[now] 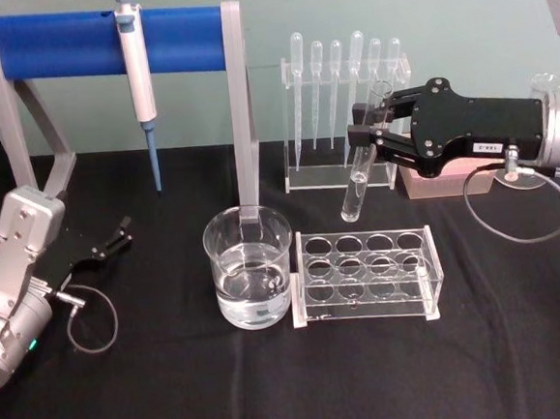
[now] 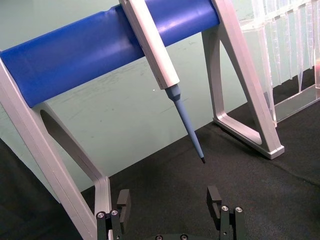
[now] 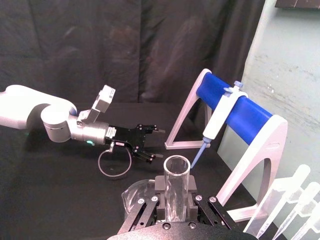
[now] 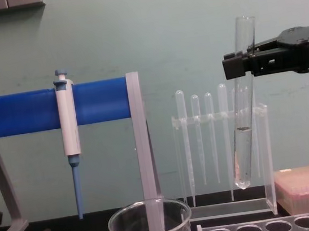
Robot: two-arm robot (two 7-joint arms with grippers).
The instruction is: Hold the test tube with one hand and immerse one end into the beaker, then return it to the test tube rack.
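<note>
Left gripper is parked at the left above the table, jaws wide, empty. Beaker centre, part-filled; rack just to its right. Test tube hangs slightly tilted above and beyond the rack, the right gripper jaws clamped near its rim. Thin glass: likely light, slick and fragile, so gentle pressure up high suits.

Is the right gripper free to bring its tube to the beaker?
Probably yes: the right gripper holds the tube in the air; the open beaker stands to its left, nothing between.
</note>
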